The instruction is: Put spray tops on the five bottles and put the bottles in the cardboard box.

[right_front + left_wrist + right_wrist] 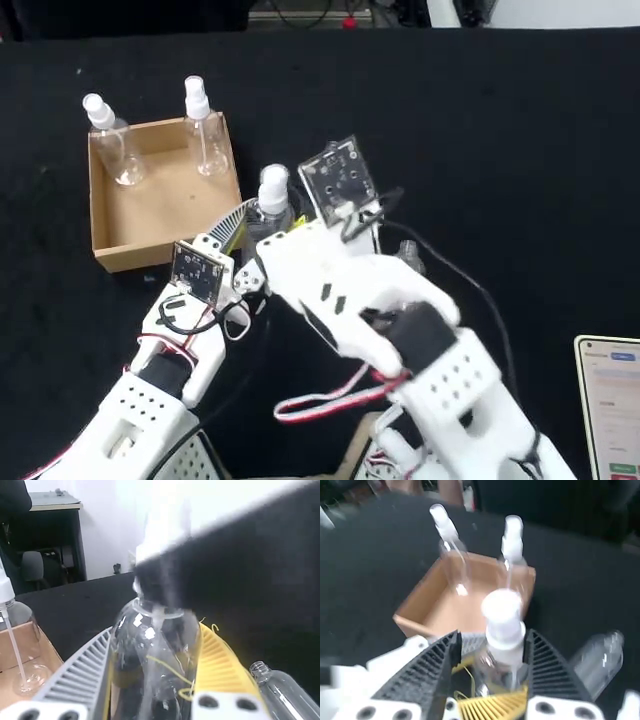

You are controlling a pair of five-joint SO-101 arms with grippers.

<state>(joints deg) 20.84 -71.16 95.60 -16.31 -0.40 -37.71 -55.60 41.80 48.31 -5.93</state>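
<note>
One bottle (152, 655) in left claw (156, 630) | right claw (492, 636) ajar around spray top (503, 612)

Left gripper (155, 630) gripping bottle (150, 660); right gripper (492, 636) jaws apart

Inside the open brown cardboard box (135, 255), the far side is taken up by two upright clear plastic spray-topped bottles (118, 150) (205, 130), while the near floor is left bare. The right wall is crowded by a third clear spray-topped bottle (272, 195), the white left arm (180, 330) and the white right arm (380, 310). A capless clear bottle (597, 660) lies beside them on the black table (500, 150).
</note>
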